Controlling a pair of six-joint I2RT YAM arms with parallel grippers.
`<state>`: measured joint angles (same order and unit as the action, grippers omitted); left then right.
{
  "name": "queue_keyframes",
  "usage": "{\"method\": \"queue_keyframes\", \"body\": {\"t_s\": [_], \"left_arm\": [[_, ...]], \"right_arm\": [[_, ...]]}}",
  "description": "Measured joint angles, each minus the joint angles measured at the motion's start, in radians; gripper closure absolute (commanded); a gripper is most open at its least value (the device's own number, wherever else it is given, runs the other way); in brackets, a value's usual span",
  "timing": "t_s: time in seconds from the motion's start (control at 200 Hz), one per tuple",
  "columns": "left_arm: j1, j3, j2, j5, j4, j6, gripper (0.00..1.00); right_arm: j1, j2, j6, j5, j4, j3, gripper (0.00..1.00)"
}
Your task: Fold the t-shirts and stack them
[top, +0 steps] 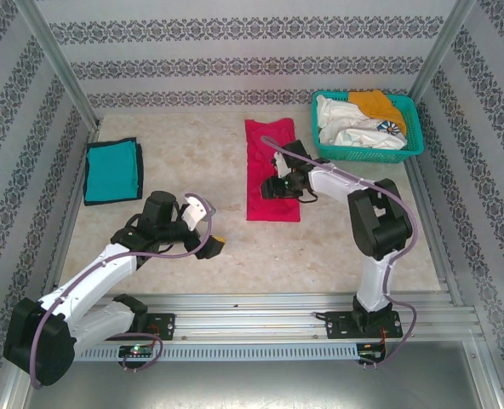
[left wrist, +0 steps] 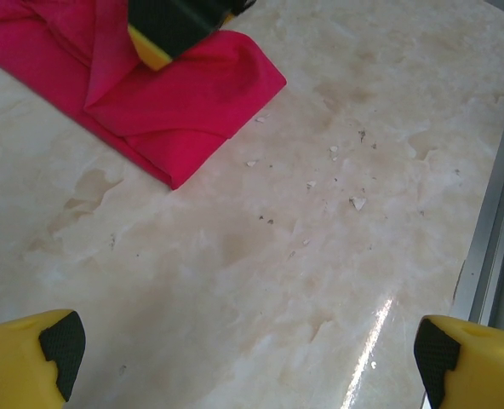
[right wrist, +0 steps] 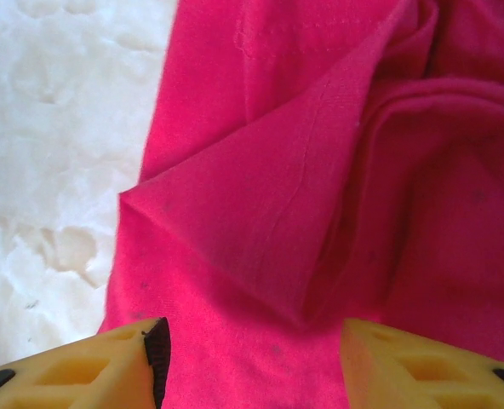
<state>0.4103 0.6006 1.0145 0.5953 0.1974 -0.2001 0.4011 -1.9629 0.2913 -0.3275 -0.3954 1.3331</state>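
A: Where is the pink-red t-shirt [top: 272, 170]?
B: On the worktop [top: 277, 247], toward the far side, folded into a long strip running away from the arms. The right gripper [right wrist: 250, 362] is over its near half. The fingers are spread apart with cloth below and nothing pinched between them.
A: What's around it?
B: A teal mesh basket [top: 364, 153] stands just right of the strip's far end, apart from it. It holds crumpled white t-shirts [top: 346, 126] and an orange t-shirt [top: 378, 104]. A folded teal t-shirt [top: 113, 170] with dark edging lies well apart at the left side.
A: And the left gripper [left wrist: 243, 358]?
B: Spread wide over bare stone between the two folded shirts, gripping nothing.
A: Do the wrist cameras add anything?
B: The right wrist shows a raised fold ridge crossing the cloth, and the strip's edge lying on the stone. The left wrist shows a layered corner of the strip with the other arm's yellow-and-black finger above it. It also shows a metal rail [left wrist: 499, 221] along the worktop's edge.
A: Room to move?
B: There is open stone across the near half. Patterned walls [top: 235, 68] close in at the left, right and far sides.
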Motion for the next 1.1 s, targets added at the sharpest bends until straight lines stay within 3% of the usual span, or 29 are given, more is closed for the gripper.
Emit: {"method": "queue_keyframes", "body": {"t_s": [0.545,0.844,0.989,1.099], "left_arm": [[0.0,-0.012,-0.002,0.0,-0.034,0.007,0.0],[0.0,-0.03,0.045,0.008,-0.139,0.081,0.0],[0.018,-0.03,0.156,0.017,-0.265,0.155,0.0],[0.083,-0.021,0.281,0.014,-0.378,0.193,0.0]], "right_arm": [[0.03,-0.085,-0.01,-0.061,-0.008,0.255,0.44],[-0.074,0.018,0.007,-0.02,0.034,0.019,0.45],[-0.122,0.085,0.058,0.031,0.085,-0.108,0.45],[-0.143,0.114,0.114,0.051,0.116,-0.145,0.5]]}}
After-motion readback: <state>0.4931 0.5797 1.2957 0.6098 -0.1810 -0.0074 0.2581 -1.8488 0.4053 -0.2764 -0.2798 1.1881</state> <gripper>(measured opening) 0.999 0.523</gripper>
